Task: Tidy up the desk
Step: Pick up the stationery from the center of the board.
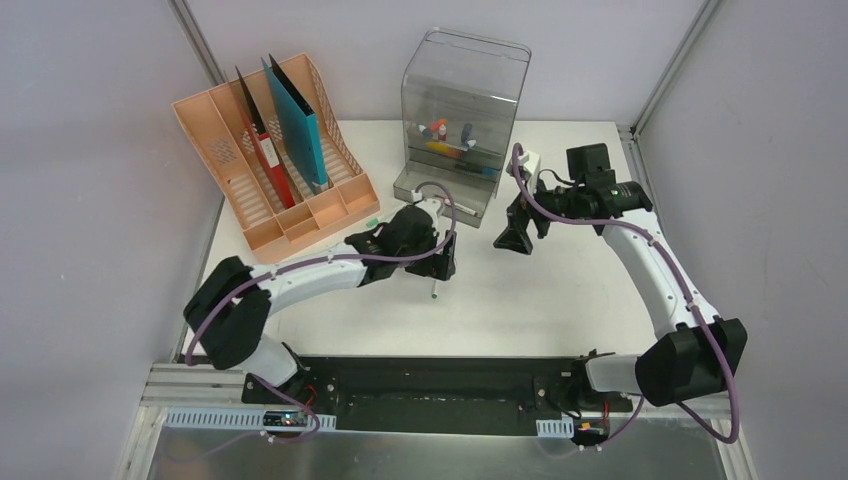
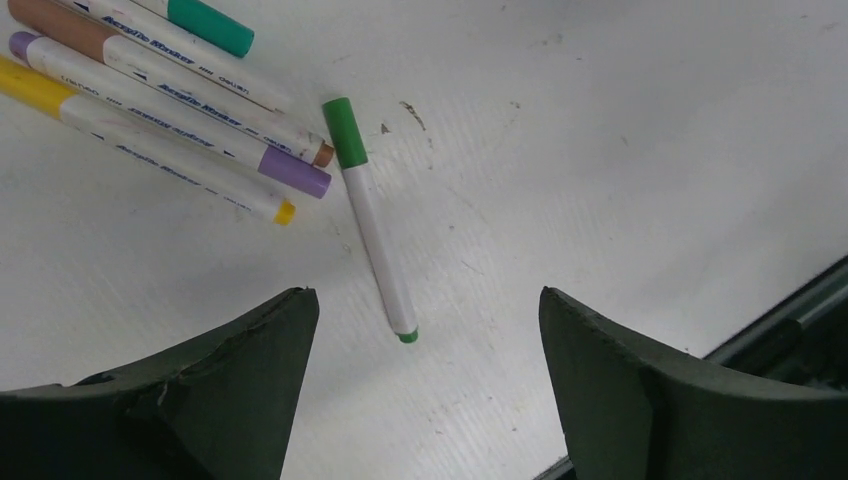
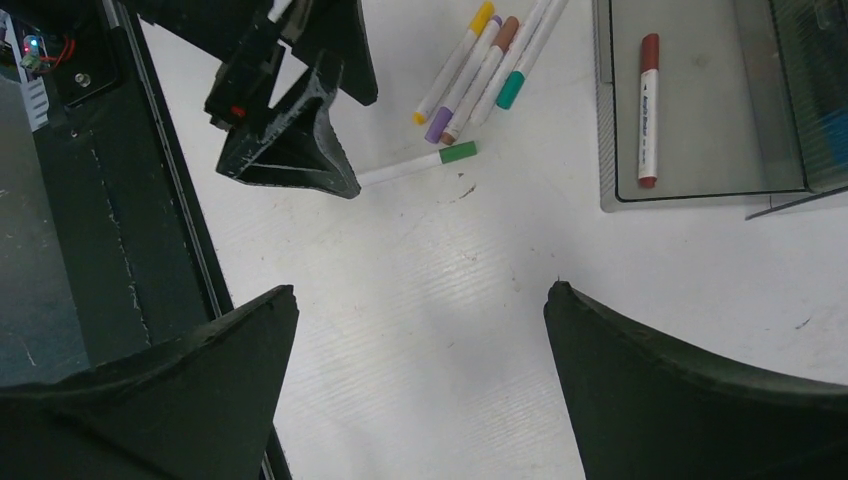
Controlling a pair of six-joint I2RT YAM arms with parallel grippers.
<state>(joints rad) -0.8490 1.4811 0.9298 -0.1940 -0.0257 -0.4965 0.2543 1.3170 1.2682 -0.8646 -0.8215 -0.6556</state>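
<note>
Desk (image 1: 540, 290) white, scuffed, walls (image 1: 80, 200) pale lilac

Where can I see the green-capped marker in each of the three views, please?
Top external: green-capped marker mostly hidden under the left gripper; its end pokes out.
Left wrist: marker at centre, between the fingers.
Right wrist: marker upper centre, beside the left gripper.
Shared landmark: the left gripper.

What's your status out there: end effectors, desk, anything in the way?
Left end effector open over green marker. Right end effector open, empty. Desk: other markers loose in a bunch. Nothing blocking.
</note>
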